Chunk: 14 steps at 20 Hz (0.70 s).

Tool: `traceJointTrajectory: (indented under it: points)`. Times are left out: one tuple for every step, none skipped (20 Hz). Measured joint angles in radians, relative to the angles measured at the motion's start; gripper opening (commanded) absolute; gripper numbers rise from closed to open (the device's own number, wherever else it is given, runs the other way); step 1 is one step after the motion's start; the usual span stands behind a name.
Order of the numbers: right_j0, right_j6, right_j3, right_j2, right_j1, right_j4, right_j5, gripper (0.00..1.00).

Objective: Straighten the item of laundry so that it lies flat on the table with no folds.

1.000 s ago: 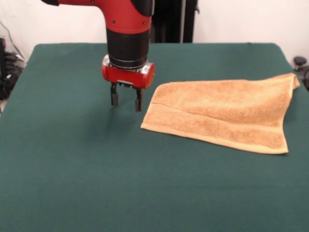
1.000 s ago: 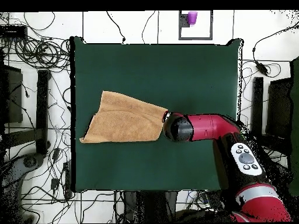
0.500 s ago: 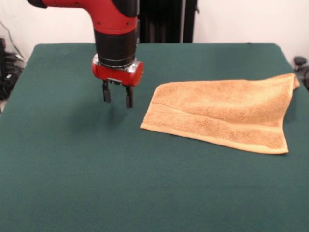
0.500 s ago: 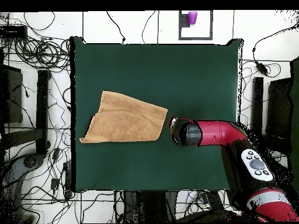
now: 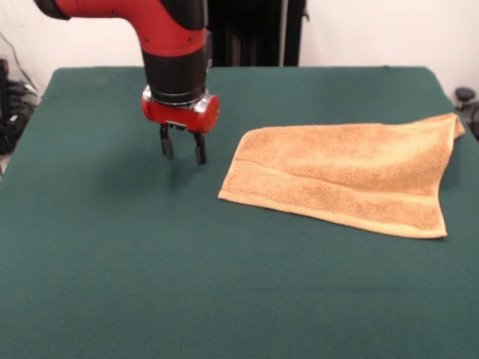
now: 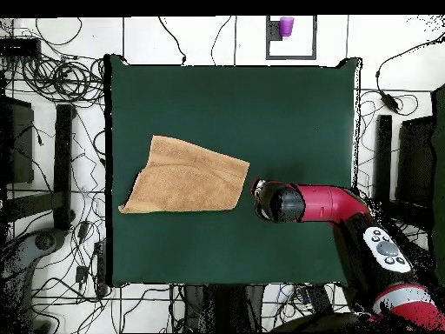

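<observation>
The orange-tan towel (image 5: 344, 176) lies on the right half of the dark green table (image 5: 150, 262). It looks folded over, with a paler band along its near edge and its far right corner reaching the table's edge. From above, the towel (image 6: 187, 177) shows on the left part of the table (image 6: 287, 104). My gripper (image 5: 182, 148) hangs just above the cloth-free green surface, a short way left of the towel's left edge, open and holding nothing. From above, the gripper (image 6: 260, 189) sits just right of the towel.
A purple cup (image 6: 285, 26) stands on a white square beyond the table's far edge in the overhead view. Cables and black stands (image 6: 61, 130) ring the table on the floor.
The arm has moved away from the towel's edge, sideways over the bare table, most of it in the first half second. The towel has not moved.
</observation>
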Motion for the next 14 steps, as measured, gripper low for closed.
traceJointTrajectory:
  points:
    - [0.006, 0.000, 0.000, 0.000, -0.001, 0.000, 0.000, 1.00]
    - [0.011, 0.000, 0.000, 0.000, -0.003, 0.000, 0.000, 1.00]
    - [0.019, 0.000, 0.000, -0.001, -0.005, 0.000, 0.000, 1.00]
    - [0.032, 0.000, 0.000, -0.001, -0.008, 0.000, 0.000, 1.00]
    - [0.045, 0.000, 0.000, -0.002, -0.012, 0.000, 0.000, 1.00]
    - [0.054, 0.000, 0.000, -0.003, -0.015, 0.000, 0.000, 1.00]
    - [0.066, 0.000, 0.000, -0.003, -0.019, 0.000, 0.000, 1.00]
    - [0.078, 0.000, 0.000, -0.003, -0.024, 0.000, 0.000, 1.00]
    - [0.085, 0.000, 0.000, -0.004, -0.028, 0.000, 0.000, 1.00]
    - [0.095, 0.000, 0.000, -0.003, -0.034, 0.000, 0.000, 1.00]
    - [0.098, 0.000, 0.000, -0.003, -0.036, 0.000, 0.000, 1.00]
    - [0.110, 0.000, 0.000, -0.004, -0.044, 0.000, 0.000, 1.00]
    - [0.115, 0.000, 0.000, -0.004, -0.049, 0.000, 0.000, 1.00]
    - [0.116, 0.000, 0.000, -0.004, -0.051, 0.000, 0.000, 1.00]
